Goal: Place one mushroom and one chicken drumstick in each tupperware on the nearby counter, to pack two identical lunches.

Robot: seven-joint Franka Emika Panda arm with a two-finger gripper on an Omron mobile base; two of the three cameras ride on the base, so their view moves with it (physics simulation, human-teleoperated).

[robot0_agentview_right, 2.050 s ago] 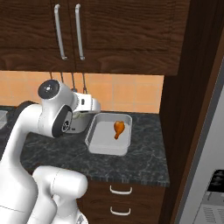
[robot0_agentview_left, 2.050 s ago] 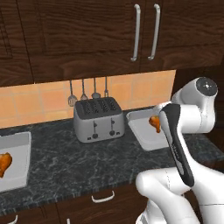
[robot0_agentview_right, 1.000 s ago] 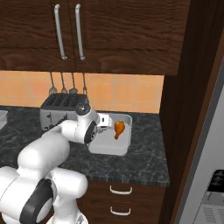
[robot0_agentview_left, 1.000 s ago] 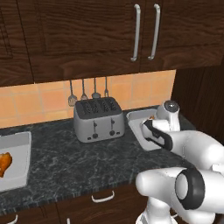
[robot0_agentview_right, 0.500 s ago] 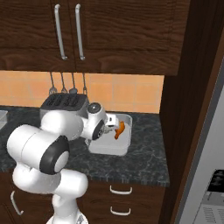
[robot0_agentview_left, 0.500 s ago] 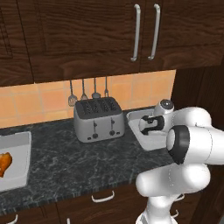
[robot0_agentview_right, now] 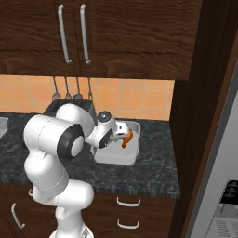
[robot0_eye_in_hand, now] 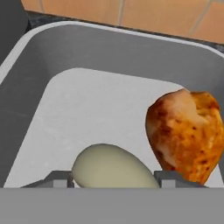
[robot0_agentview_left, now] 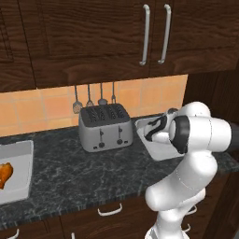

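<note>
Lowered since two seconds ago, my hand (robot0_eye_in_hand: 113, 177) sits inside the right tupperware (robot0_eye_in_hand: 39, 70) on the bench (robot0_agentview_left: 84, 168), pale mushroom (robot0_eye_in_hand: 111, 168) between my parted fingers, seemingly gripped though I cannot tell, chicken drumstick (robot0_eye_in_hand: 186, 133) just beside it.

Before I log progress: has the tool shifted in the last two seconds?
Yes. The tool has come down into the right tupperware.
</note>
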